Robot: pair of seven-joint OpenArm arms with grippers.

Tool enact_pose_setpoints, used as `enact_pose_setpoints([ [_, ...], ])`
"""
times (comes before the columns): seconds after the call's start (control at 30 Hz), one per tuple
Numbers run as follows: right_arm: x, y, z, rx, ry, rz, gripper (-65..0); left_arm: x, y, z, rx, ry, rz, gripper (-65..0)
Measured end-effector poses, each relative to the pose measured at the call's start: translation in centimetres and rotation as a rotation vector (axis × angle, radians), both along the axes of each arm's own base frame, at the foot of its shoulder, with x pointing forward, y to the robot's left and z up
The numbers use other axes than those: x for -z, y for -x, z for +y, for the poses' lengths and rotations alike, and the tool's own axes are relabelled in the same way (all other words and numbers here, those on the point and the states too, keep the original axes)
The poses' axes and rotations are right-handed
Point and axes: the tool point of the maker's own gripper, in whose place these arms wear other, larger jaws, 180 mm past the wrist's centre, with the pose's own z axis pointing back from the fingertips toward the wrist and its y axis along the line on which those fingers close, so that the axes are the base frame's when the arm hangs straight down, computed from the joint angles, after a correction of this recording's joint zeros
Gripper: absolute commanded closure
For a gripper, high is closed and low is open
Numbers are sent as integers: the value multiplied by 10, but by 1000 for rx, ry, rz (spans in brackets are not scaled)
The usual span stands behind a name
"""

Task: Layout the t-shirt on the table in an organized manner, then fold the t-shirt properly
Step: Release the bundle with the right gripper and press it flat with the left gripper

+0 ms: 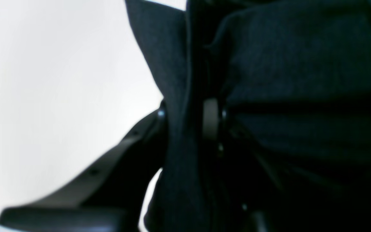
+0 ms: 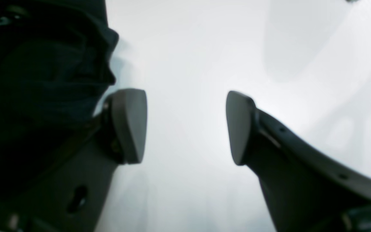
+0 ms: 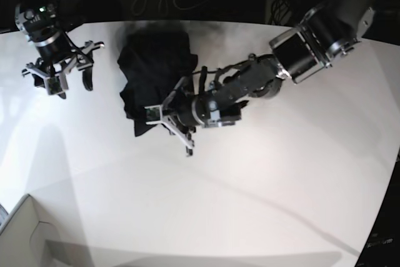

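One broad smooth white desk [image 3: 250,204] carries one crumpled plain black fabric t-shirt [image 3: 153,73]. Two grippers show: left of the t-shirt, the right gripper [image 3: 62,79] hangs spread wide, empty; at its lower edge, the left gripper [image 3: 172,120] pinches a fold.

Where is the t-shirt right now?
In the base view the t-shirt lies bunched on the table's far-left part, between the open right claw and the left claw, which pinches its edge.
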Motion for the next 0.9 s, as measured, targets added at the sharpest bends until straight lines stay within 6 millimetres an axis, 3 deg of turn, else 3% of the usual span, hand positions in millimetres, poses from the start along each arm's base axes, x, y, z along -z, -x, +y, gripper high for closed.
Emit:
enact_pose_setpoints([
  [0.2,8,16,-10,70,-19,25,-385,5,17,-17,227,-135,-21,-1],
  [0.43,13,28,-12,75,-8,57,-385,4,19,-24,242,-136,-38,-23],
  [0.53,10,27,-12,74,-5,47,-385,1,8,-14,146,-108,1,-90],
  [0.67,10,28,-9,76,-15,48,-385,-3,-10,-1,53,-102,3,-235],
  [0.8,9,27,-9,76,-14,44,-385,-6,-14,0,44,-98,-9,-402],
  [0.9,9,27,-9,76,-14,44,-385,-8,-16,0,41,-94,-16,-486],
])
